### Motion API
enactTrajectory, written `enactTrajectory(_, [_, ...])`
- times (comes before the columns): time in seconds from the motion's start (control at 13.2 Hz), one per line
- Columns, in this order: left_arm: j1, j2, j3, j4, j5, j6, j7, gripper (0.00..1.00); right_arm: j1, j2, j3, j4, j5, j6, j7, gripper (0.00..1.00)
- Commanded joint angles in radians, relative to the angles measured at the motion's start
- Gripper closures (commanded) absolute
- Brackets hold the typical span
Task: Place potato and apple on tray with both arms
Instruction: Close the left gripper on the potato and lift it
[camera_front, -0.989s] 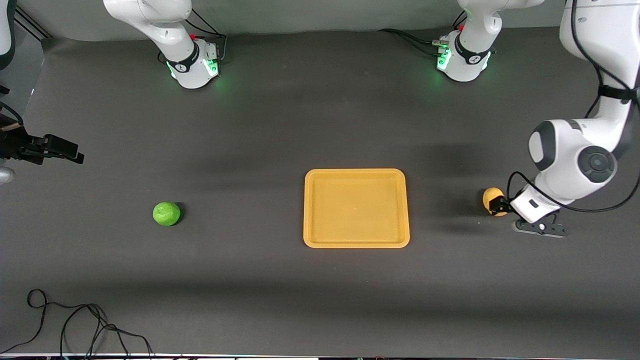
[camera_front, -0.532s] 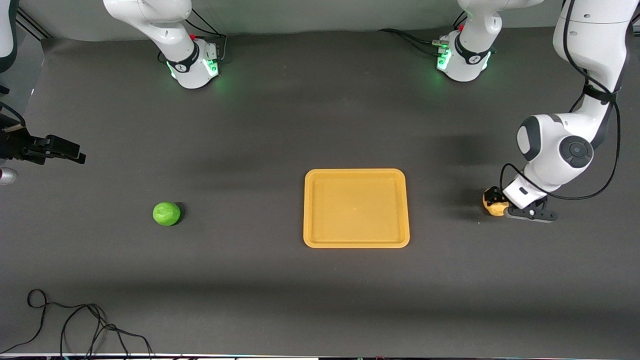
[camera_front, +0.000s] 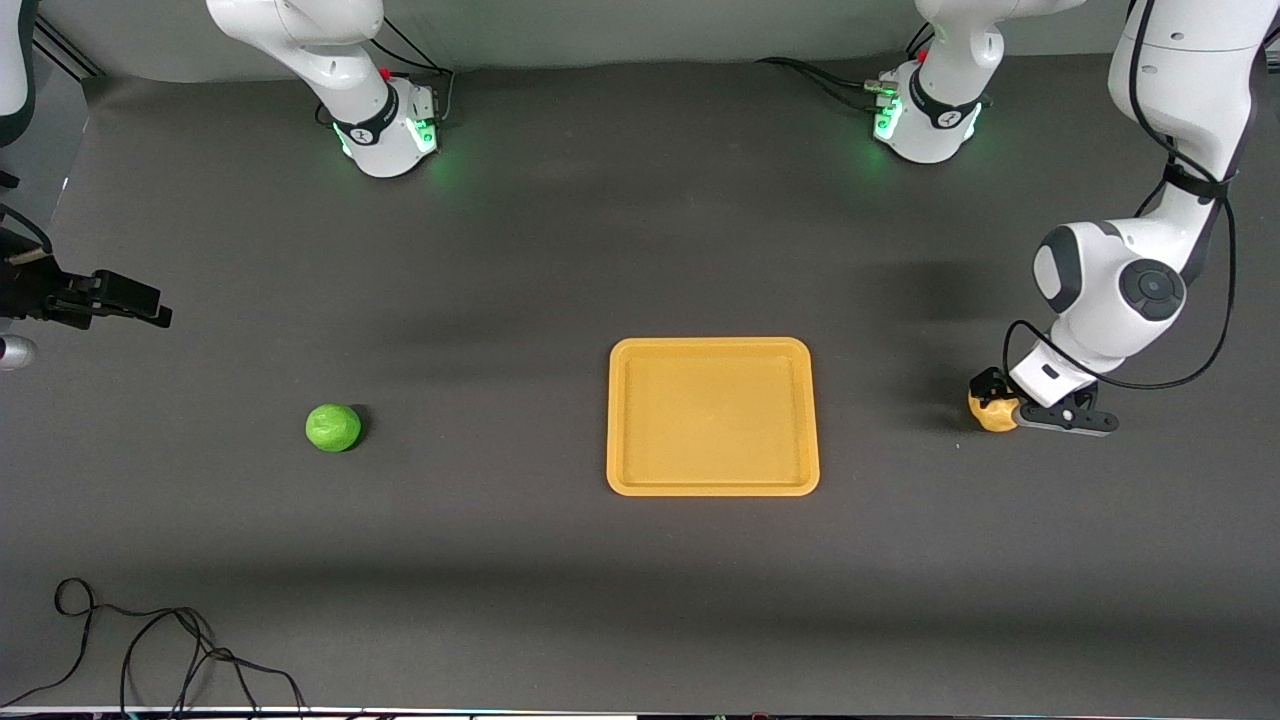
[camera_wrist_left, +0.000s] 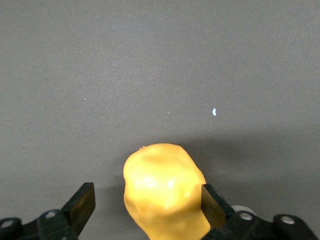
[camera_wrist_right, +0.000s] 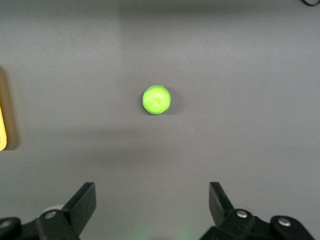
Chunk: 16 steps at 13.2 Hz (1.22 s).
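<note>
Dark table (camera_front: 560, 260): left jaws (camera_wrist_left: 148, 207) have lowered, straddling potato (camera_front: 993, 413).

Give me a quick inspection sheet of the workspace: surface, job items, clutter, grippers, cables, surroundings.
Surface: dark grey table mat, flat.
Job's things: flat yellow-orange plastic tray mid-table, nothing on it; round bright-green apple on the mat toward the right arm's end; lumpy yellow-tan potato on the mat toward the left arm's end.
Clutter: nothing seen.
Grippers: left gripper down at the potato, jaws open, one finger against it, the other apart; right gripper waits high over the right arm's end of the mat, jaws open, nothing held.
Cables: loose black cable on the mat at the edge nearest the front camera.
Surroundings: green-lit arm bases.
</note>
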Motion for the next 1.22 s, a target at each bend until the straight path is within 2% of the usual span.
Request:
enactTrajectory(0.0, [-0.007, 0.022, 0.001, -0.041, -0.007, 0.069, -0.009, 0.06, 0.001, -0.002, 0.003, -0.003, -0.012, 0.010, -0.017, 0.00])
enactTrajectory(0.3, [-0.007, 0.069, -0.002, -0.042, -0.007, 0.141, -0.018, 0.15, 0.001, -0.004, 0.003, -0.003, -0.012, 0.010, -0.017, 0.00])
enactTrajectory(0.61, [-0.007, 0.059, -0.002, -0.042, -0.007, 0.135, -0.017, 0.15, 0.000, -0.004, 0.003, -0.003, -0.012, 0.010, -0.017, 0.00])
enactTrajectory(0.91, [-0.013, 0.043, -0.002, -0.042, -0.007, 0.131, -0.042, 0.43, 0.000, -0.002, 0.003, -0.003, -0.012, 0.010, -0.017, 0.00])
enactTrajectory(1.14, [-0.037, -0.006, -0.004, -0.036, -0.007, 0.048, -0.084, 0.46, 0.001, -0.002, 0.003, -0.003, -0.012, 0.010, -0.017, 0.00])
